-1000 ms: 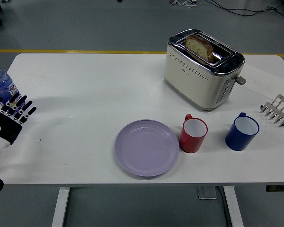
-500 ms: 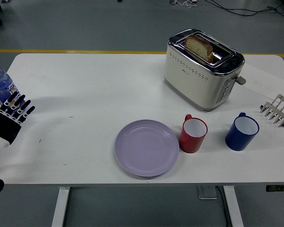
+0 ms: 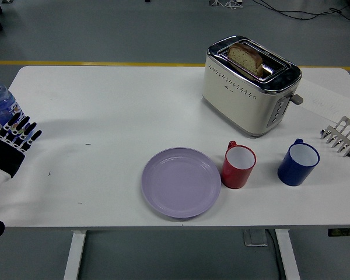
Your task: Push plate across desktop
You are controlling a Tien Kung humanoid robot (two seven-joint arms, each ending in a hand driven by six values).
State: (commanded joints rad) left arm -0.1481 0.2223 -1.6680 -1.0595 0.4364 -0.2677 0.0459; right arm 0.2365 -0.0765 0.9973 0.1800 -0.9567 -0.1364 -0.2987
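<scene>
The big white table (image 3: pixel 105 105) holds a toaster (image 3: pixel 249 87), then a purple plate (image 3: pixel 181 182) near the front edge, touching or almost touching a red cup (image 3: pixel 238 166). The left hand (image 3: pixel 9 146) waits far off at the left edge, fingers spread and holding nothing. The push has not started, I think, so the hand must first reach the plate.

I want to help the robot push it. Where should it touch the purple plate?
Probably the plate's raised left rim, coming from the left, where the left hand waits open. The plate lies flat, so there is little to grab; the red mug crowds its right edge.
</scene>
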